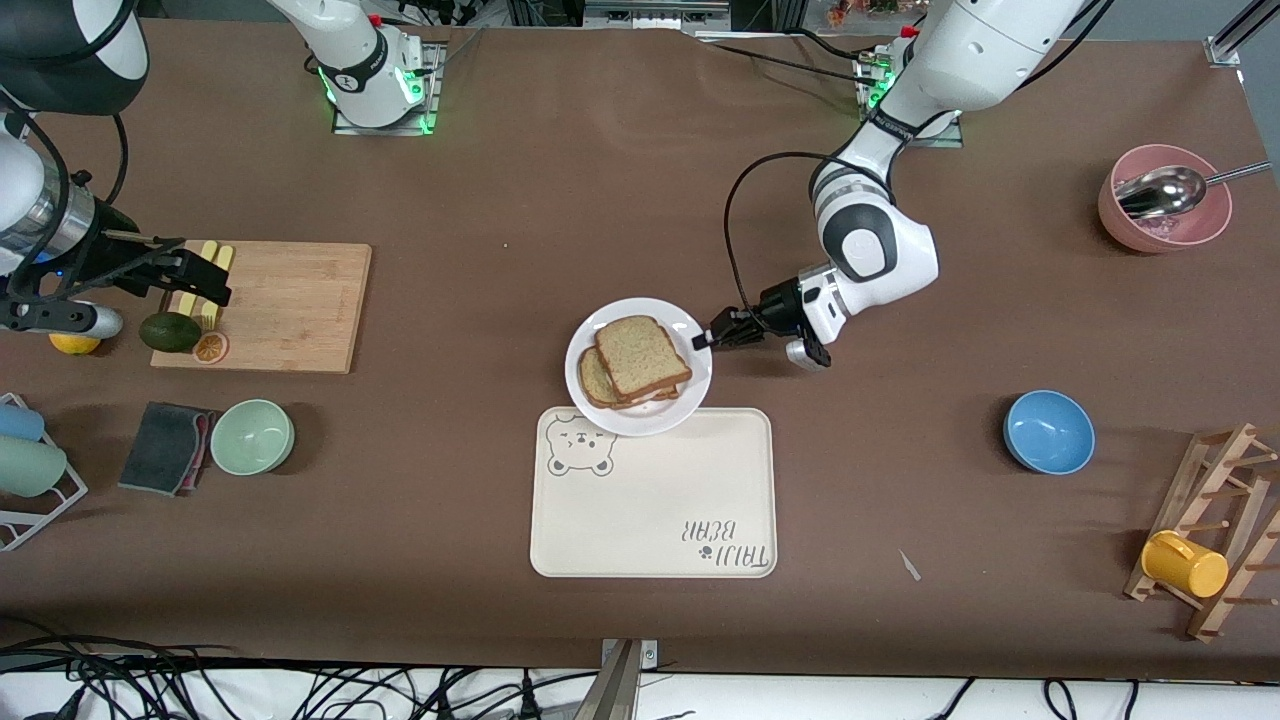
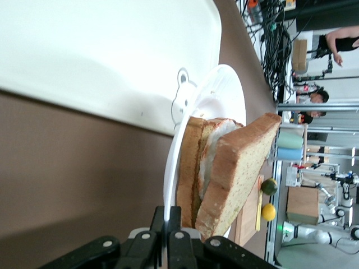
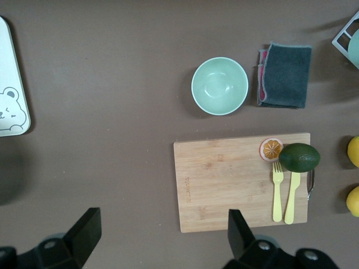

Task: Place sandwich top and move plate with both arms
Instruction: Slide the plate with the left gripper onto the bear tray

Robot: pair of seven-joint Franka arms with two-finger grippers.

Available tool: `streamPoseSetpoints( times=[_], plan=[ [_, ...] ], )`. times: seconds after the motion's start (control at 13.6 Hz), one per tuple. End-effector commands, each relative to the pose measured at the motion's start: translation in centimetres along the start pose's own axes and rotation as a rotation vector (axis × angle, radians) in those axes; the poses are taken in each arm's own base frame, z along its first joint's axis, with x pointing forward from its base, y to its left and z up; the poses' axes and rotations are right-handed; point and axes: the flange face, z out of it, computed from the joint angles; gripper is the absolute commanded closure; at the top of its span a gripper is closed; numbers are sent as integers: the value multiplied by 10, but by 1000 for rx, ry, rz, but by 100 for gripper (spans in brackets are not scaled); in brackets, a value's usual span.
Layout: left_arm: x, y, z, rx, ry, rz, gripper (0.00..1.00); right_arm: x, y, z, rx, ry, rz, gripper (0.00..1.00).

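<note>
Left gripper (image 1: 703,340) clamped; right gripper (image 1: 205,280) agape.

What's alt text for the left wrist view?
The left gripper is shut on the rim of the plate, which carries a sandwich with its sandwich top in place. The plate overlaps the cream bear-printed tray on the brown table.

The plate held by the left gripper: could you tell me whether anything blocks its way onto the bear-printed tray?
Nothing visible does. The left gripper is shut on the rim of the plate, whose near edge already overlaps the tray. The tray's surface is bare. The right gripper hovers open over the cutting board, well clear.
</note>
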Motion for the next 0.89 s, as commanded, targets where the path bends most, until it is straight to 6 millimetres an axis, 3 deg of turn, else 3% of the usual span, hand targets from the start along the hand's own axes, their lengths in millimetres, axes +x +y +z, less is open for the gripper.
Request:
streamPoseSetpoints(
  times=[0.0, 0.44, 0.81],
  plan=[
    [27, 14, 7, -62, 51, -40, 100, -5, 3, -6, -18, 12, -7, 0],
    [88, 23, 22, -62, 171, -99, 100, -11, 6, -16, -32, 19, 3, 0],
    [119, 15, 39, -57, 233, -120, 100, -10, 7, -16, -5, 24, 16, 1]
  ],
)
